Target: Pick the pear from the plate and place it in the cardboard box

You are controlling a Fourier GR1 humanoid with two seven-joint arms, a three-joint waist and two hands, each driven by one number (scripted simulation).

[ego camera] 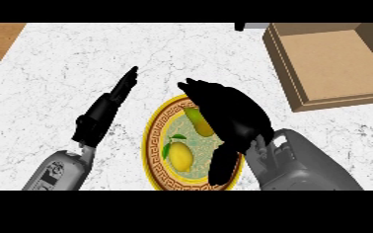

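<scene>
White marbled counter (87,54) filled the view. Open brown cardboard box (324,61) sat at upper right, well apart from the round yellow-rimmed patterned plate (154,143). Right hand (229,111) hung over the plate, fingers stretched out above the small green-yellow pear (198,121), which lay on it. Left hand (109,103) lay beside the plate, fingers straight.

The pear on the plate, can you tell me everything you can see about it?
The pear is yellow-green with a darker, brownish top end. It lies slanted on the round plate, which has a yellow rim and a patterned border, in the plate's upper part. Only one strip shows, because the right hand reaches over it and hides the rest. Whether the fingers touch it cannot be told. A lemon picture sits just below it on the plate.
</scene>
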